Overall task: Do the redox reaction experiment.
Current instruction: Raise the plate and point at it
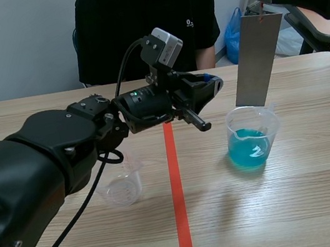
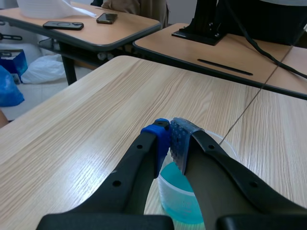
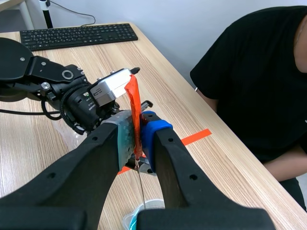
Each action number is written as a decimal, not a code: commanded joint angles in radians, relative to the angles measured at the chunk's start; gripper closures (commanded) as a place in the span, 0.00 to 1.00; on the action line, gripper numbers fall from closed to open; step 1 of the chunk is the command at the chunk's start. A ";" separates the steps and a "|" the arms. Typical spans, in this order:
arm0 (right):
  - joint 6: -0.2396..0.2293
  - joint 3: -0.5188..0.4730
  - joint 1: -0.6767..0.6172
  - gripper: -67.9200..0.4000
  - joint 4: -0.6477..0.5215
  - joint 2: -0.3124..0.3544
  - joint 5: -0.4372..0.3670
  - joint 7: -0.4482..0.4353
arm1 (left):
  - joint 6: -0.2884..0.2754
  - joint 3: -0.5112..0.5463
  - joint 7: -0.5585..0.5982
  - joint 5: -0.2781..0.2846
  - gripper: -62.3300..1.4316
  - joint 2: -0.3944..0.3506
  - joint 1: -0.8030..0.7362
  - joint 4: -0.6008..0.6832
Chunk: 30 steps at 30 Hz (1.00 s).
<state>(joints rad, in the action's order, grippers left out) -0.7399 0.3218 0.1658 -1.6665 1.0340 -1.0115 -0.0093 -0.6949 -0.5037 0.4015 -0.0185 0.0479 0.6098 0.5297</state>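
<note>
Scene view: R tool (image 3: 138, 139) clamped on metal strip (image 1: 259, 60) over beaker (image 1: 253, 137); L tool (image 2: 171, 139) closed, empty.

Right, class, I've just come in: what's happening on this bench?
The right pincer holds a metal strip by its orange tag above the beaker of blue liquid, not yet dipped. The left pincer, shut on nothing, hovers by that beaker. A small empty beaker stands apart; a person sits across the table.
</note>
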 commanded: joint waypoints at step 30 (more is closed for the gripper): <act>-0.006 -0.023 0.017 0.98 -0.008 0.016 -0.015 -0.015 | -0.001 0.047 0.069 -0.001 0.91 -0.135 0.028 0.015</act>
<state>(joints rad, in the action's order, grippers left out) -0.7399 0.3218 0.1658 -1.6665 1.0340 -1.0115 -0.0093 -0.6949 -0.4694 0.4469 -0.0299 -0.0795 0.6125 0.5297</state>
